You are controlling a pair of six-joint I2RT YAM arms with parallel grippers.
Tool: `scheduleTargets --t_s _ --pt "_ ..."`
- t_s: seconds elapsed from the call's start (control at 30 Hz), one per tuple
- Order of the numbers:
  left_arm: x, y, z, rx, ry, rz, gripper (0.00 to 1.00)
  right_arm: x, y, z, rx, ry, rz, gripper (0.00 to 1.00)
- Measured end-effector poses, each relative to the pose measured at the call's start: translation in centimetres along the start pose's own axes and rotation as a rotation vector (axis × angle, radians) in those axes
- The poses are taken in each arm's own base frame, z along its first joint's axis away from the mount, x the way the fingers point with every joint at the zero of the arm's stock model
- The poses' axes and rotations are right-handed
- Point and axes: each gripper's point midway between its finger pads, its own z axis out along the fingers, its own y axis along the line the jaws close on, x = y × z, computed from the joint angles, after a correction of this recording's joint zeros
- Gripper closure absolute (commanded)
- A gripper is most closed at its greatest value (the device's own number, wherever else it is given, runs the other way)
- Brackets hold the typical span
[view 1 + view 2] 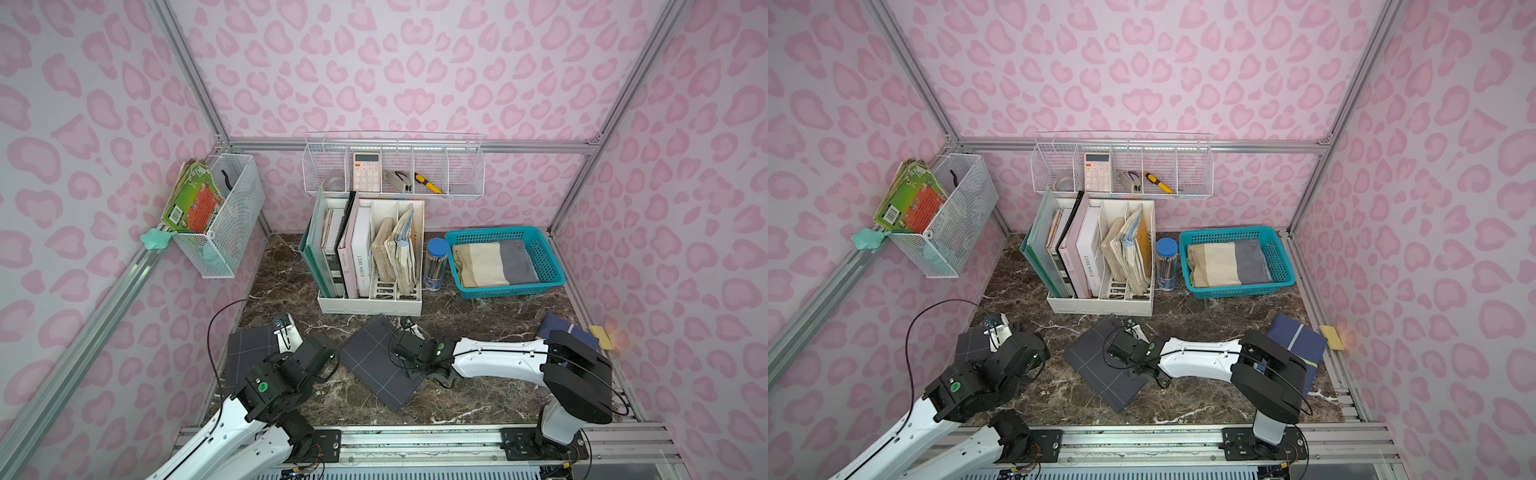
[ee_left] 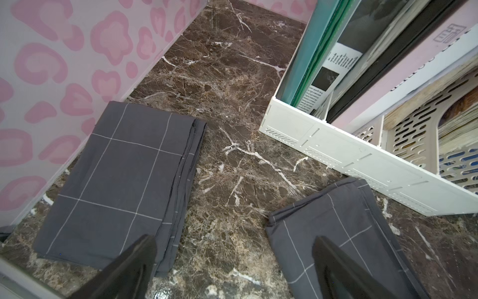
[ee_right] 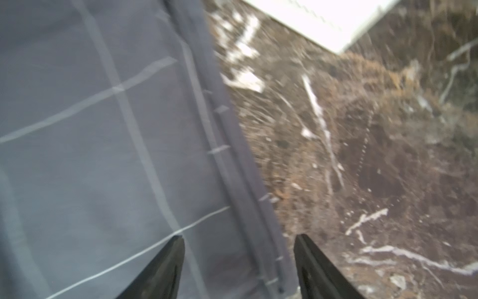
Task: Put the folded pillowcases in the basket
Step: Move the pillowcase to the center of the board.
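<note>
Your open right gripper (image 3: pixel 239 236) straddles the layered edge of the grey checked pillowcase (image 1: pixel 370 365) lying mid marble surface (image 1: pixel 478 328); pinch every layer before lifting toward the teal basket (image 1: pixel 548 262) at the far right corner.

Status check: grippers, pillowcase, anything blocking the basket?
Left gripper open, raised above the table. Right gripper open, straddling centre pillowcase edge; it lies flat. Basket holds a folded cloth.
</note>
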Motion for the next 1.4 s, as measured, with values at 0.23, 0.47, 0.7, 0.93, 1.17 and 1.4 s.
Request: scheduleTargets --t_s 0.23,0.47,0.7,0.93,1.17,1.4 --pt "0.1 -0.2 0.8 -0.002 0.027 -0.032 0.01 0.9 4.0 1.2 -0.033 0.02 -0.094 0.33" --pt "1.0 -0.8 1.9 -0.011 0.08 -0.003 0.01 2.5 3.0 1.9 -0.031 0.051 -0.09 0.33" --pt "2.4 -2.4 3.5 0.002 0.156 0.051 0.01 3.5 -0.4 2.0 -0.013 0.046 0.004 0.34" --pt "3.2 -5.2 4.6 0.032 0.258 0.117 0.01 4.1 -5.8 1.7 0.056 0.034 0.12 0.34" --pt "5.1 -8.0 5.8 0.088 0.371 0.178 0.01 3.6 -9.7 -1.1 0.1 -0.004 0.168 0.33" --pt "7.6 -10.7 7.5 0.147 0.484 0.226 0.07 4.4 -9.4 -1.4 0.042 -0.014 0.206 0.35"
